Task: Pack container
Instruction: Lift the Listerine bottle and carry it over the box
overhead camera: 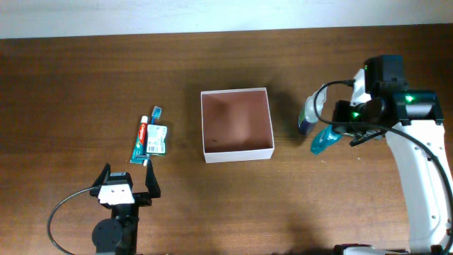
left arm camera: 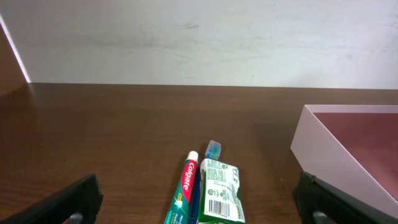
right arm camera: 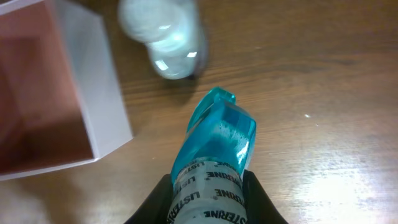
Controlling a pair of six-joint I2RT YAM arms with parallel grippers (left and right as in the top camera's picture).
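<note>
Square, shallow white-walled cardboard box, reddish-brown inside, on the brown wooden bench.
Right hand clenched on a translucent teal mouthwash bottle (right of the box); left hand released.

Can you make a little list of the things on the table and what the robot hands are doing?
Box: square white cardboard container, reddish-brown inside, empty
Left of box: red-and-green toothpaste tube, blue toothbrush, green packet
Right gripper: shut on blue mouthwash bottle
Beside it: pale clear bottle
Left gripper: open, empty, near toothpaste tube
</note>
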